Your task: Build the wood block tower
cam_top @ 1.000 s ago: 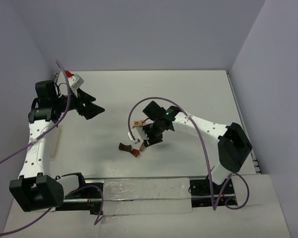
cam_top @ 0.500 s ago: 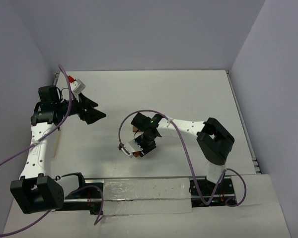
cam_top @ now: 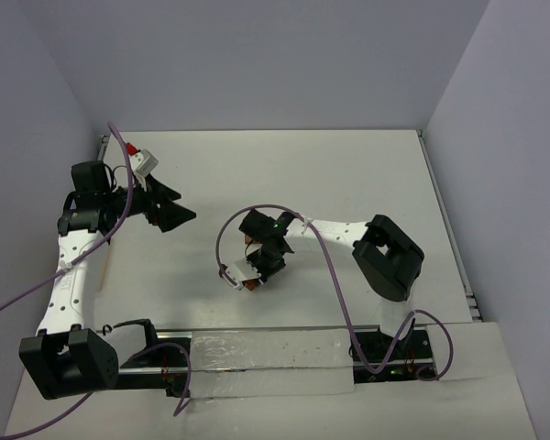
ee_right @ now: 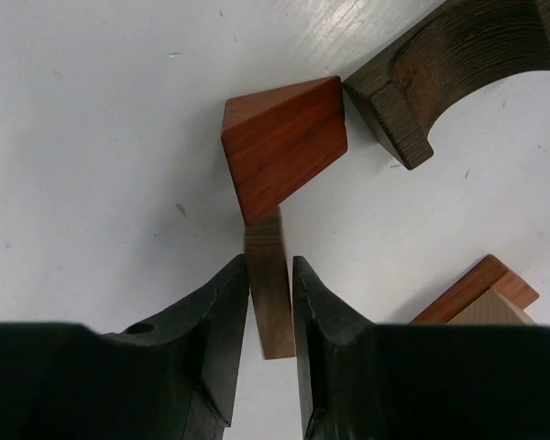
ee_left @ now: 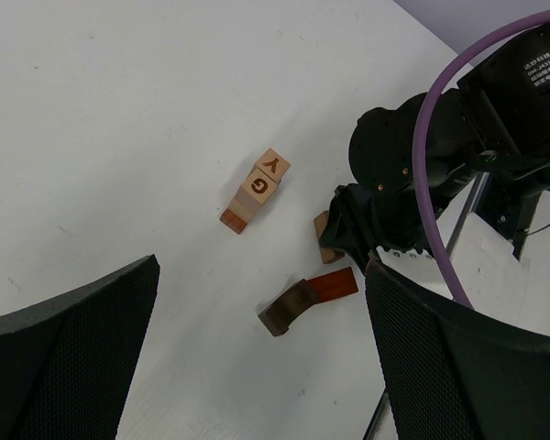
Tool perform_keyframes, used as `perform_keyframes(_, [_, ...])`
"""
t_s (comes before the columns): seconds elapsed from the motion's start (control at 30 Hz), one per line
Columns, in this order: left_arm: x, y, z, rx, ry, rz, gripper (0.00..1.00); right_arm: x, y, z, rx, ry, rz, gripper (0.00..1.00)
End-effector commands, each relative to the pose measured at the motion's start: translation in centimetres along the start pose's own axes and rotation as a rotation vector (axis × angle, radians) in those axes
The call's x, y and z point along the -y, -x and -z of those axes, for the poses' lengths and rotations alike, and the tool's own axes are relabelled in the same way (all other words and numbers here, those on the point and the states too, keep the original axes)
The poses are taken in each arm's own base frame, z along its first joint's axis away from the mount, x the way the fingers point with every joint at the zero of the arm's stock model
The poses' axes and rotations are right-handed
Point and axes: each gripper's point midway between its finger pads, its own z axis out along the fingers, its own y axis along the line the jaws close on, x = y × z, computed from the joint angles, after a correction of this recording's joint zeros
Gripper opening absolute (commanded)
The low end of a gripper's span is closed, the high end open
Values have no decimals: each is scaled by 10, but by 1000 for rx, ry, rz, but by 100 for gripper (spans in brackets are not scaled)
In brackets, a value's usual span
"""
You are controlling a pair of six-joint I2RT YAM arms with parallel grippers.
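One thin brown block (ee_right: 271, 321), likely light and hard, is pinched by its flat sides in the right gripper (ee_right: 269, 275); the left gripper (ee_left: 261, 266) gapes wide.

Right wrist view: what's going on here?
The right gripper is closed around a thin brown wooden block on the white table, with a reddish-brown wooden wedge at its far end. A dark brown wooden arch lies beside the wedge. The left gripper hangs open off to the left, holding nothing.
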Motion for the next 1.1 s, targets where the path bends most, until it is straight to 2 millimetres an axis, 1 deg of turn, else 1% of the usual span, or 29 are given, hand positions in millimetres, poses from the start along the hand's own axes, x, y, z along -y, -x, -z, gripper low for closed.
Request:
perform_keyframes(0.0, [0,15,5,38,23,-64,99,13,0,7,-20,-52,23,25])
perform_keyframes(0.03, [-3,16,5,37,47,-54,99,13,2,10,-19,-57,9,21])
perform_keyframes(0.07, [-5,18,6,41,63,-46,99,13,3,13,-15,-63,-1,13])
perform_keyframes(0.1, [-6,20,7,43,76,-45,99,12,5,16,-7,-73,-12,9])
perform_keyframes(0.13, [-5,22,8,45,84,-48,99,13,11,28,11,-99,-25,7])
perform_keyframes(0.17, [-5,26,10,54,100,-21,99,12,19,35,47,-114,-71,3])
perform_keyframes(0.2, [-16,31,13,65,184,11,99,13,26,45,77,-135,-105,1])
perform_keyframes(0.27, [-21,43,20,97,262,37,99,22,49,81,175,-211,-170,0])
perform_keyframes(0.3, [-17,50,25,103,268,35,99,21,58,93,250,-212,-285,0])
perform_keyframes(0.33, [-12,54,28,91,267,41,99,27,71,119,332,-241,-366,0])
perform_keyframes(0.37, [-6,57,31,80,261,39,99,30,80,138,397,-255,-432,0])
perform_keyframes(0.4, [-1,60,32,76,248,37,99,31,84,148,448,-257,-489,0])
perform_keyframes(0.47, [21,63,35,46,165,-44,99,33,92,175,591,-249,-681,0])
perform_keyframes(0.5, [27,65,36,38,152,-92,99,33,94,185,646,-235,-786,0])
perform_keyframes(0.53, [28,70,37,45,171,-107,99,34,95,192,689,-225,-835,0])
perform_keyframes(0.57, [25,73,39,54,203,-128,99,35,94,197,718,-229,-827,0])
perform_keyframes(0.63, [35,78,34,56,224,-212,99,35,97,211,839,-148,-1005,0])
perform_keyframes(0.7, [47,76,24,39,222,-285,97,34,98,217,924,-56,-1110,0])
perform_keyframes(0.77, [55,70,13,7,206,-316,96,37,101,221,981,-8,-1144,0])
perform_keyframes(0.83, [77,57,-5,-39,145,-361,97,31,106,223,1032,105,-1221,0])
perform_keyframes(0.9, [89,43,-17,-87,90,-370,99,33,107,224,1058,150,-1270,0])
perform_keyframes(1.0, [99,23,-33,-168,58,-398,99,35,108,224,1086,193,-1306,0])
perform_keyframes(1.03, [109,17,-39,-189,25,-424,99,33,107,221,1087,219,-1341,0])
perform_keyframes(1.07, [112,12,-43,-208,23,-434,99,34,106,220,1092,235,-1368,0])
